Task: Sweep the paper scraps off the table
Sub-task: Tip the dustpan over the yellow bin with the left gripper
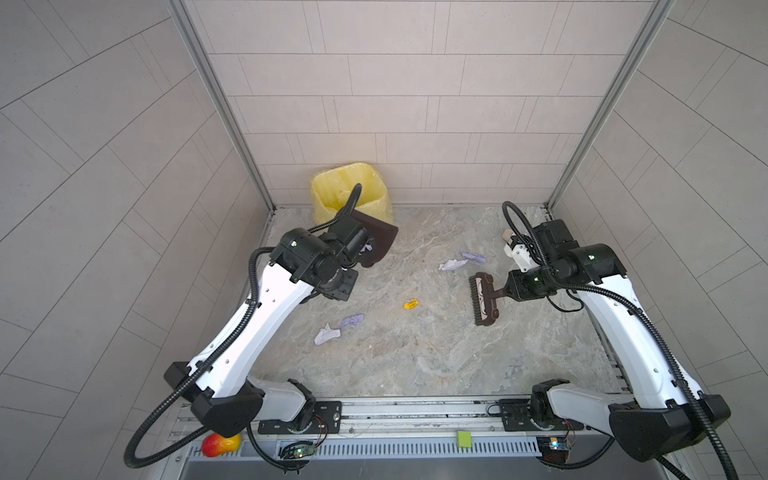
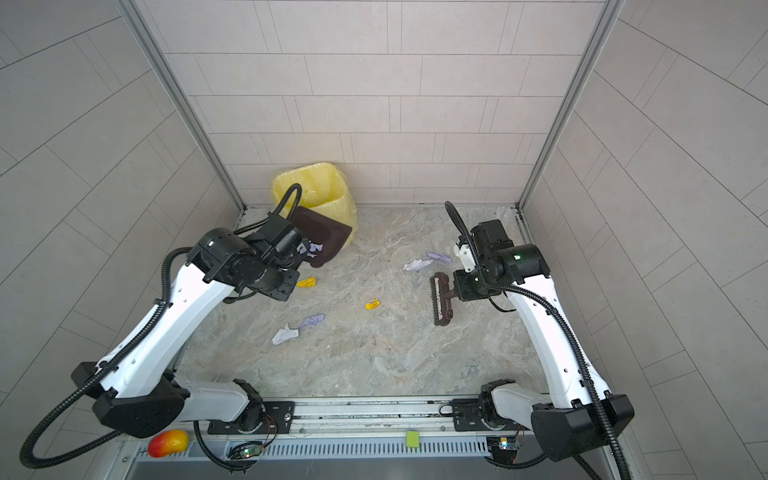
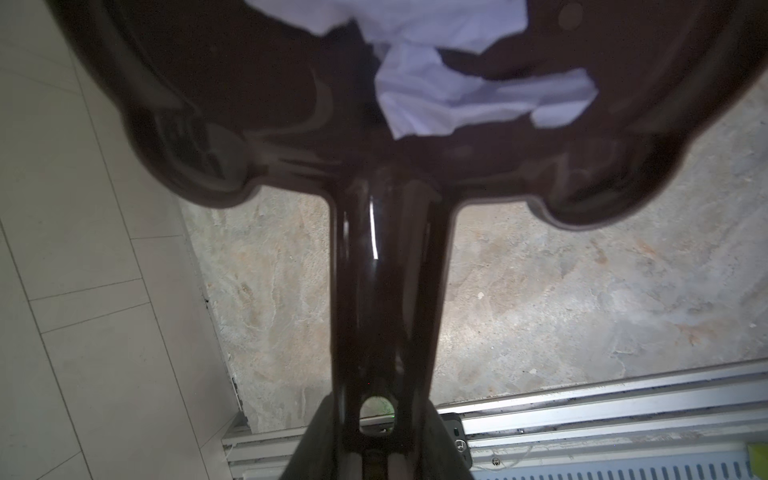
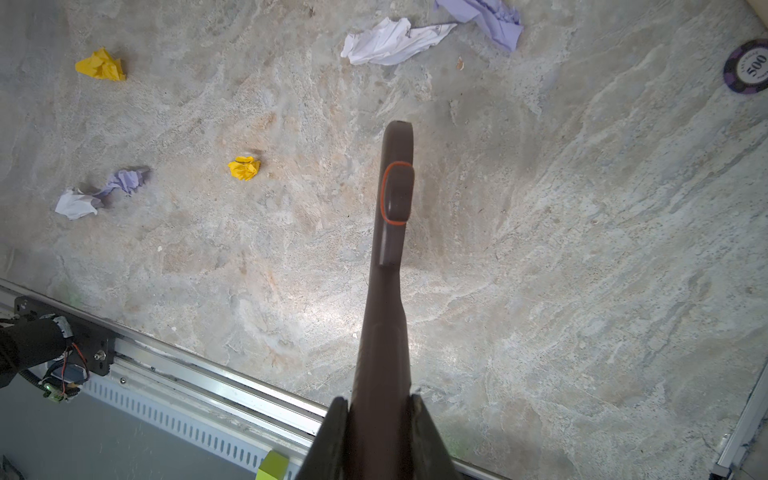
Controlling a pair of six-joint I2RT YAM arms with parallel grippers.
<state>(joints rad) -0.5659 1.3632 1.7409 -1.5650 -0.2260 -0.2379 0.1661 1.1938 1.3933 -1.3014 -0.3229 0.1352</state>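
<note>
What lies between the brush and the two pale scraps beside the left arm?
A yellow scrap, roughly midway between brush and pale scraps; otherwise bare table, shown in both top views.

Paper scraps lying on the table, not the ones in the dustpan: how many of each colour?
Yellow scraps: 2
Lilac scraps: 2
White scraps: 2
Total: 6

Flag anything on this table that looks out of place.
A purple poker chip marked 500 lies flat on the table, visible only in the right wrist view; it is not paper. A red-yellow mango toy sits by the front rail.
</note>
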